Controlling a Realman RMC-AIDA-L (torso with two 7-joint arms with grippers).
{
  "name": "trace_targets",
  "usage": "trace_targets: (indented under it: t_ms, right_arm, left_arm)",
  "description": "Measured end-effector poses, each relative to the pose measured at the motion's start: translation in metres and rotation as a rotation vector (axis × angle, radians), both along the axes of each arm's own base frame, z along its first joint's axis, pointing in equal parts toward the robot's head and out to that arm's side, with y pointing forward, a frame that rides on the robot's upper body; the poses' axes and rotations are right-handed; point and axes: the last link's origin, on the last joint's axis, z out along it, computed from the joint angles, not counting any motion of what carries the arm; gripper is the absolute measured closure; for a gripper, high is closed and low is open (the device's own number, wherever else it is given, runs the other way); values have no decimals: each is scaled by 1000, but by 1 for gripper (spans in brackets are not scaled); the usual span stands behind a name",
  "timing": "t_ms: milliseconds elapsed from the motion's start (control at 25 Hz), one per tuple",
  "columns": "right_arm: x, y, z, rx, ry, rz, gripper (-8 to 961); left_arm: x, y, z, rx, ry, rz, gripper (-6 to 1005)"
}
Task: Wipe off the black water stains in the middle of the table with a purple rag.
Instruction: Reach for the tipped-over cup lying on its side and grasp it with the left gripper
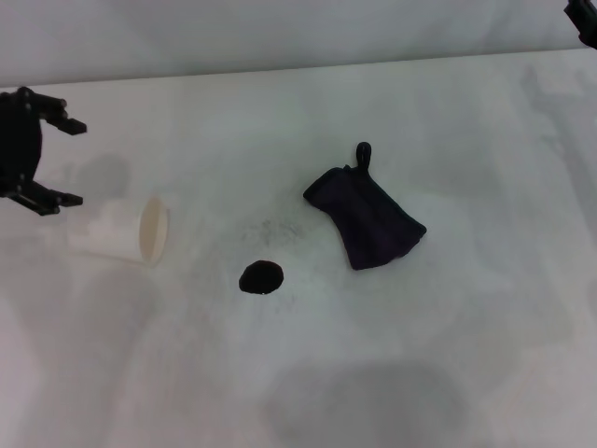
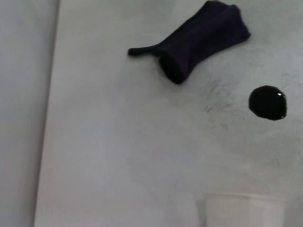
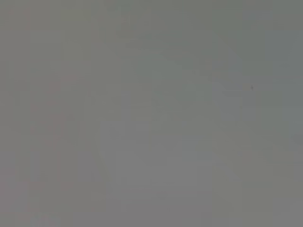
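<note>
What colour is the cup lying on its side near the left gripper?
White, the paper cup; it shows best in the head view.

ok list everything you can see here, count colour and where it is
purple rag: 1, very dark purple, lying crumpled on the table right of centre, loop at its far corner
black water stain: 1, glossy black, mid-table, near left of the rag, apart from it
paper cup: 1, white, on its side at left, mouth towards the stain
table: 1, white with faint grey blotches
left claw: 1, black, open, at far left by the cup
right claw: 1, black, barely visible at top right corner
</note>
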Motion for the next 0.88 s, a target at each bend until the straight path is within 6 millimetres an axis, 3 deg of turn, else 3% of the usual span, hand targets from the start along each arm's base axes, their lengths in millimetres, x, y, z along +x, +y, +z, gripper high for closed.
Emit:
trace_targets:
  t_ms: [880]
  right_arm:
    - [4,-2,5,11,-8,-7,142]
  left_arm:
    - [-9,9,-71,-124,87,-55,121]
